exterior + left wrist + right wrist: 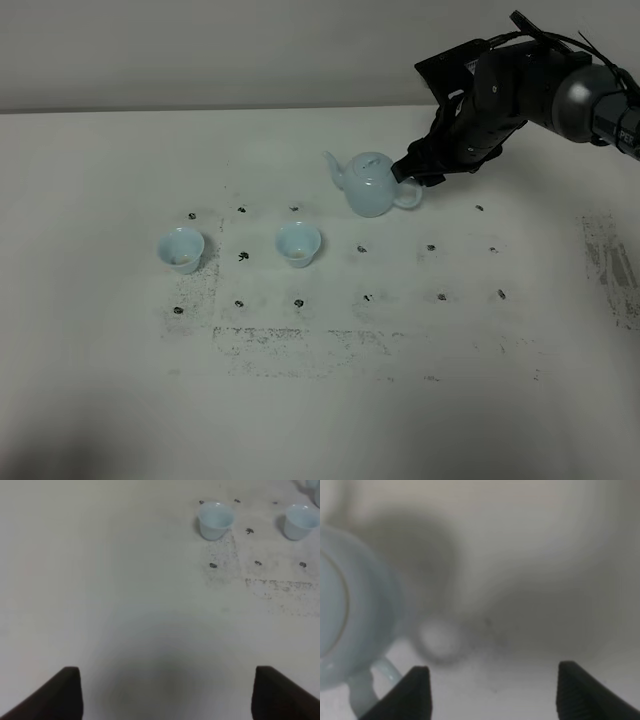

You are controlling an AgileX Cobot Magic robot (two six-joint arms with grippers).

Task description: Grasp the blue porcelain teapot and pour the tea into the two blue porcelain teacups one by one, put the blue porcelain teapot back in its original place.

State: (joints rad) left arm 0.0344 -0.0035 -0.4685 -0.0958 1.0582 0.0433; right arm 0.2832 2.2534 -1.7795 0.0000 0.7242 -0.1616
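While the left gripper [170, 695] gapes wide and empty, one flared, pale-blue teacup [181, 248] stands well left of the round, glossy teapot [370, 185], with a second teacup [298, 243] nearer it, on a scuffed, black-speckled white table [100, 400]. Just right of the teapot's loop handle, the right gripper [494, 692] hangs half open, gripping nothing.

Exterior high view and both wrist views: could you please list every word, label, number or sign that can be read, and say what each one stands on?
Nothing can be read in any view.
Right arm: a small pale marking at the picture's edge, too small and cut off to read.
Table: rows of dark spots, smudges rather than characters.
Teapot and the two teacups: plain glaze, no writing visible.
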